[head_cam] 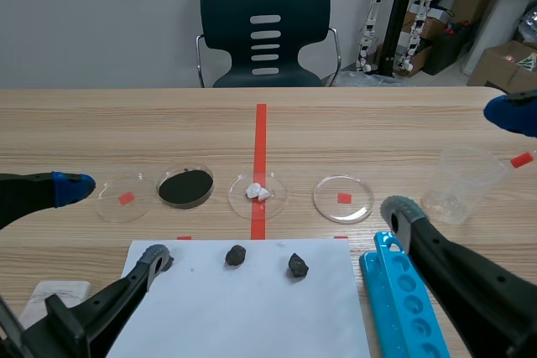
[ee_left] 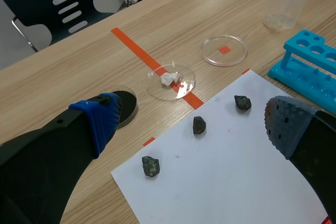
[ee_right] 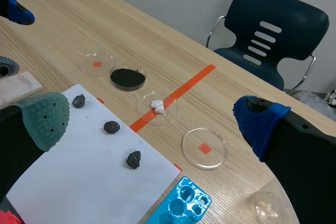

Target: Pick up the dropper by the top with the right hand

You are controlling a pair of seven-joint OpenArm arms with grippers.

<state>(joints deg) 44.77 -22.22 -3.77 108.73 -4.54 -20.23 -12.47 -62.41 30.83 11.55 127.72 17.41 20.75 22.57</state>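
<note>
Two tools hover over the near side of the desk, the right tool spread wide and empty, the left tool likewise. The wooden desk carries a white sheet, a blue tube rack and a clear cup; a dark chair stands behind. The dropper leans in that cup, its clear body faint, only its red-marked top plain.

This is a robotics lab laid out for bench work. A white sheet on the wooden worktop carries dark stones. Petri dishes lie just beyond the sheet, with a blue test-tube rack beside it and a clear beaker farther off. Well behind the sheet stand a chair, small humanoid robots and cardboard boxes.
</note>
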